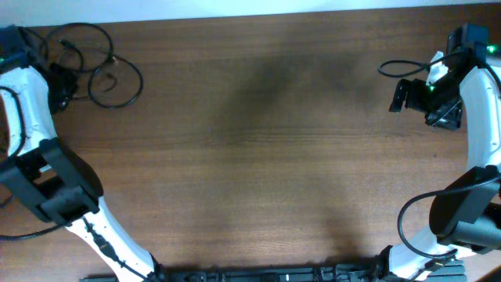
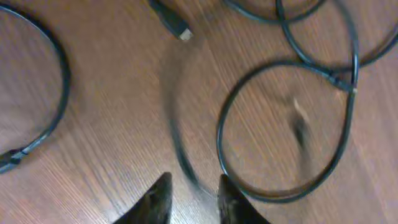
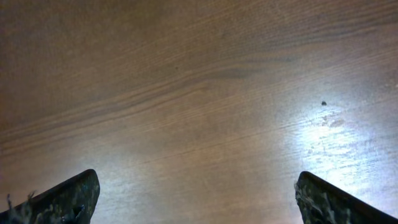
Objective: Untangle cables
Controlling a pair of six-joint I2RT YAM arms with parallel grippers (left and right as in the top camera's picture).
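Observation:
The cables (image 1: 139,78) are thin black cords lying in loose loops at the table's far left corner. My left gripper (image 1: 63,90) is at their left edge. In the left wrist view one cord makes a round loop (image 2: 219,134), a plug end (image 2: 180,31) lies at the top, and another loop (image 2: 62,81) curves at the left. A blurred strand (image 2: 177,137) runs down between the left gripper's fingertips (image 2: 193,186), which stand a narrow gap apart. My right gripper (image 1: 399,98) is at the far right, wide open (image 3: 196,186) over bare wood, with no cable near it.
The brown wooden table (image 1: 258,157) stretches between the two arms. Its back edge (image 1: 235,16) runs just behind the cables. A thicker black wire (image 1: 403,66) belongs to the right arm.

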